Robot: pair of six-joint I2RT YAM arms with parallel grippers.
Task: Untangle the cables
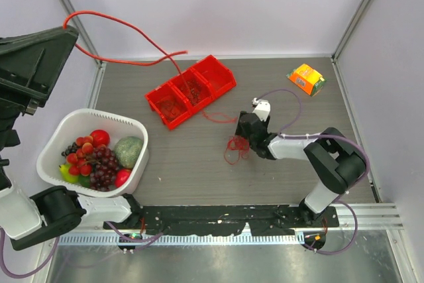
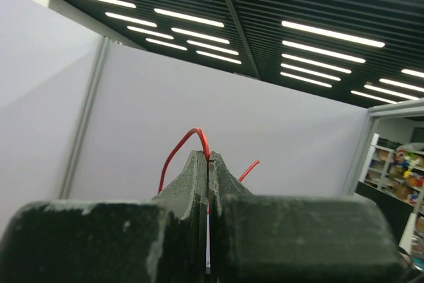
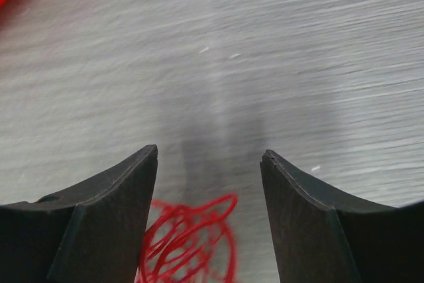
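No words or numbers can be read here — not one. The orange and green packet (image 1: 307, 79) on the tabletop (image 1: 278, 183) has print on it, but it is too small to read.

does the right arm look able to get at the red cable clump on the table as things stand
Probably yes: the right gripper hangs open right at the red cable clump, which shows between its jaws on the table, with nothing seen in the way.
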